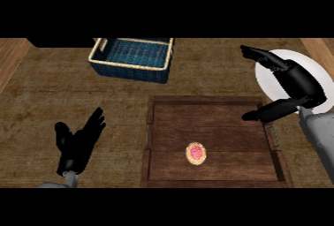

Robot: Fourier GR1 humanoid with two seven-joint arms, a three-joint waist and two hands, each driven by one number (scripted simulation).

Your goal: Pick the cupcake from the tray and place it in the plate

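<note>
A: Small round cupcake with pink frosting and a pale golden rim (195, 153), sitting on the floor of the dark wooden rectangular tray (163, 128), toward its near side and a little left of centre. Still untouched.

B: Right robot hand (294, 84) well apart from it, raised over the round white plate (264, 77) at the counter's (65, 101) right side. Fingers spread, thumb swung out wide, holding nothing.

A: Left robot hand (78, 143) resting open on the left, fingers up, off the tray.

B: Step in hand, probably: reaching for the cupcake. Best done by swinging the right robot hand back over the tray, coming down from above, staying clear of the tray's right wall, then closing thumb and fingers on opposite sides of the rim.

A: Orientation of the cupcake: upright, frosting facing up. Slightly taller than wide as seen, but likely round, so no real long axis; any approach angle fine.

B: Woven blue basket with a cream rim (134, 57) beyond the tray, out of the way.
</note>
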